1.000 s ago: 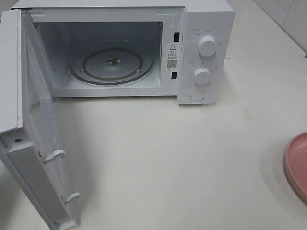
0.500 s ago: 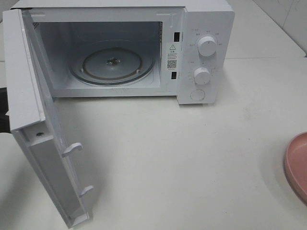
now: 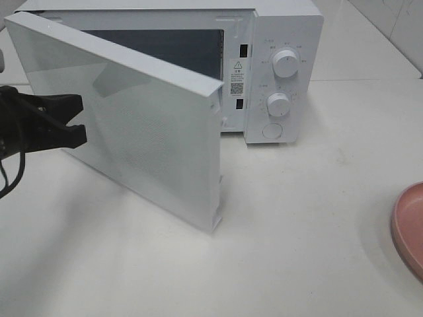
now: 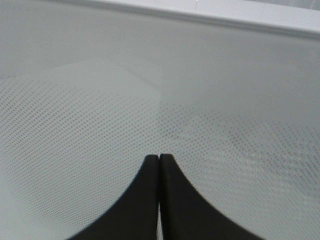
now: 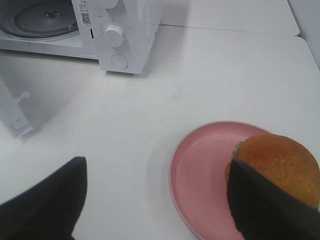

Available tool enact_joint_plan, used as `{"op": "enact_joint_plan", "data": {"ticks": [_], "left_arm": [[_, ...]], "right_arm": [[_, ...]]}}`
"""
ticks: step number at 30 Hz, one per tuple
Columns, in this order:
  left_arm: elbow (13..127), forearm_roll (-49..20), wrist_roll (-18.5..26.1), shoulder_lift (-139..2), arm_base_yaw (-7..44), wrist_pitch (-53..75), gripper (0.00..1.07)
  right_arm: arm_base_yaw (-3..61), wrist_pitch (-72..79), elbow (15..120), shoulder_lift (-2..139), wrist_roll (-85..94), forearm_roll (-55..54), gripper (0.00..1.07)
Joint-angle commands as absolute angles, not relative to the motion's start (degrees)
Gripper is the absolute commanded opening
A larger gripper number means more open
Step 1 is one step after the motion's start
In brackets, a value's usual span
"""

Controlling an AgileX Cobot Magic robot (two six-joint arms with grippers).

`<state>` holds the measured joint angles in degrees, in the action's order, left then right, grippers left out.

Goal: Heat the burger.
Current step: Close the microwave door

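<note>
The burger (image 5: 280,162), with its glossy brown bun and a bit of green lettuce, sits on the pink plate (image 5: 200,170) in the right wrist view; the exterior view does not show it. My right gripper (image 5: 155,210) hangs open above the table by the plate, one finger partly covering the burger. The white microwave (image 3: 284,39) stands at the back with its door (image 3: 145,125) swung about halfway. My left gripper (image 3: 74,119) is shut, and its closed tips (image 4: 159,162) press against the door's dotted outer window.
Two knobs (image 3: 285,64) and a round button (image 3: 272,131) are on the microwave's right panel. The glass turntable (image 5: 40,17) shows only in the right wrist view. The pink plate's rim (image 3: 408,228) pokes in at the table's right edge.
The microwave door has swung from wide open to about half closed, hiding the turntable. My left gripper has come into view from the left, in front of the door.
</note>
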<state>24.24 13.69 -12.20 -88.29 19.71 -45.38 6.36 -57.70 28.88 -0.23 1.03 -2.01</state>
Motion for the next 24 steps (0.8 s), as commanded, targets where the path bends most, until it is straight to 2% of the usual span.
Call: {"op": "enact_joint_plan", "data": {"ticks": [1,3,4,6,9,14,24], "left_arm": [[26.2,8.8,-11.1,-89.6,21.7,-46.2,0.00],[28.4,3.8,-8.5,-91.4,24.5,-46.2,0.00],[28.4,3.8,-8.5,-91.4,24.5,-46.2,0.00],[32.0,-0.7,-7.0,-94.2,27.7,-46.0,0.00],[32.9,-1.7,-6.8,-94.8,28.5,-45.9,0.00],[39.7,-6.1,-5.8,-99.8,32.9,-45.8,0.00],[49.8,-8.9,-5.7,-106.3,36.4,-43.9,0.00]], "right_arm": [[6.0,-57.1,28.7,-1.8,1.4,-2.2,0.76],[6.0,-57.1,28.7,-1.8,1.4,-2.2,0.76],[6.0,-57.1,28.7,-1.8,1.4,-2.2,0.76],[6.0,-57.1,28.7,-1.8,1.4,-2.2,0.76],[6.0,-57.1,28.7,-1.8,1.4,-2.2,0.76],[6.0,-57.1,28.7,-1.8,1.4,-2.2,0.76],[6.0,-57.1,28.7,-1.8,1.4,-2.2,0.76]]}}
